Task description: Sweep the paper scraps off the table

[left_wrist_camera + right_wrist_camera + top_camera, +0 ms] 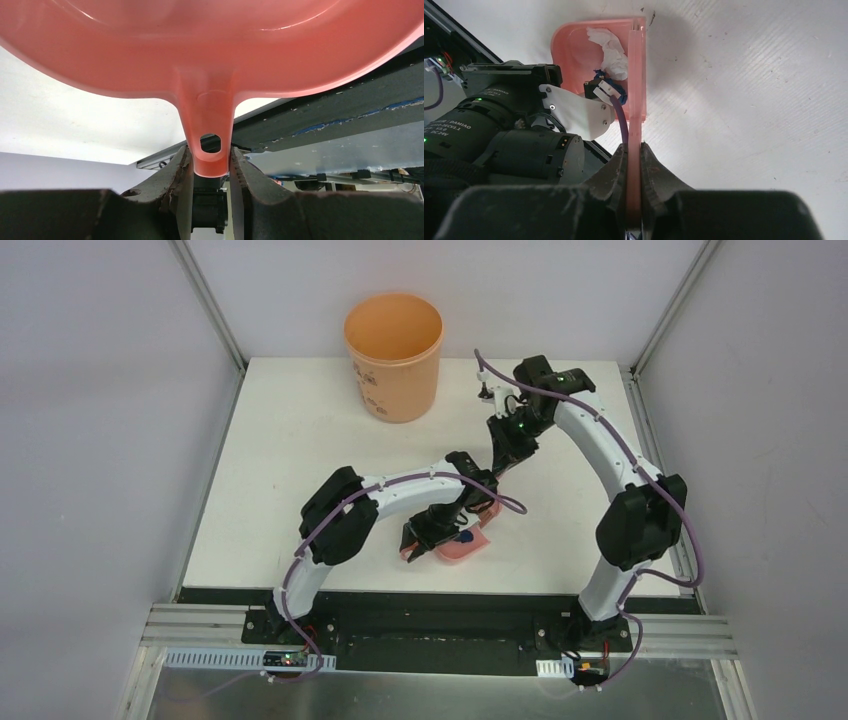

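**In the dustpan (468, 548), scraps lie behind the brush**

From above, the dustpan sits on the table (300, 460) near its front edge. The left arm (395, 490) reaches it from one side and the right arm (600, 440) arches down to it from the far side. One of the paper scraps (465, 537), a dark blue speck, shows inside the pan. No others can be made out around the dustpan at this size. The orange bucket (392, 355) stands well beyond the dustpan, at the table's back edge.

At the left wrist, the left gripper (210, 162) is clenched on the end of the dustpan's handle (209, 125), a finger on each side of the hanging hole. The pan's inside fills the view above.

At the right wrist, the right gripper (634, 152) is clamped on the pink hand brush (639, 75). The brush is seen edge-on as a thin strip along the dustpan's straight edge. Inside the pan lie a white wad (611, 50) and a dark blue scrap (620, 96), the latter partly hidden by a cable plug (606, 90).

The step looks like closing the sweep at the pan's lip. To do it well, press that lip flat to the table so no wad slips under. Draw the brush low and short into the pan, without flicking. Hold the brush across the opening as a gate while the pan tips back.
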Tool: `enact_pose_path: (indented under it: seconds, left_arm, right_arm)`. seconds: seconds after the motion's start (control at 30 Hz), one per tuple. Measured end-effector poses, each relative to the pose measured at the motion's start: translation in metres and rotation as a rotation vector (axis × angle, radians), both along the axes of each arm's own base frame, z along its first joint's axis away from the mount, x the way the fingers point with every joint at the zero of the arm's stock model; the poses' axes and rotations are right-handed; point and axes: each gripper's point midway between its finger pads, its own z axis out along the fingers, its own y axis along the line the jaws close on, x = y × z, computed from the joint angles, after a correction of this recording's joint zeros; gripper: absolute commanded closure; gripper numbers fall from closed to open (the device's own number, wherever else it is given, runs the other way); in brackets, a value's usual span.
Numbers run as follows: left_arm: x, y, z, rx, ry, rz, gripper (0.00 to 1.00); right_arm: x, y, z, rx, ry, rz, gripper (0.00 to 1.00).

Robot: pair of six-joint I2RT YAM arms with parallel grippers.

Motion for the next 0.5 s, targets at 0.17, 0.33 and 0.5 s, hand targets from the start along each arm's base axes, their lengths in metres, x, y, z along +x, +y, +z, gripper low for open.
enact_pose_path:
  seconds: [0.17,0.33,0.5]
  left_arm:
    - [0.001,0.000,-0.003,-0.035,-0.024,0.000,1.00]
    - [0.002,-0.001,-0.001,-0.098,-0.073,0.007,1.00]
    - [0.007,-0.002,0.003,-0.167,-0.140,0.010,1.00]
  right_arm:
    - [0.004,-0.007,0.012,0.011,-0.040,-0.044,1.00]
    - [0.008,-0.022,0.036,0.083,-0.129,-0.133,1.00]
    - [0.006,-0.063,0.033,0.170,-0.249,-0.319,1.00]
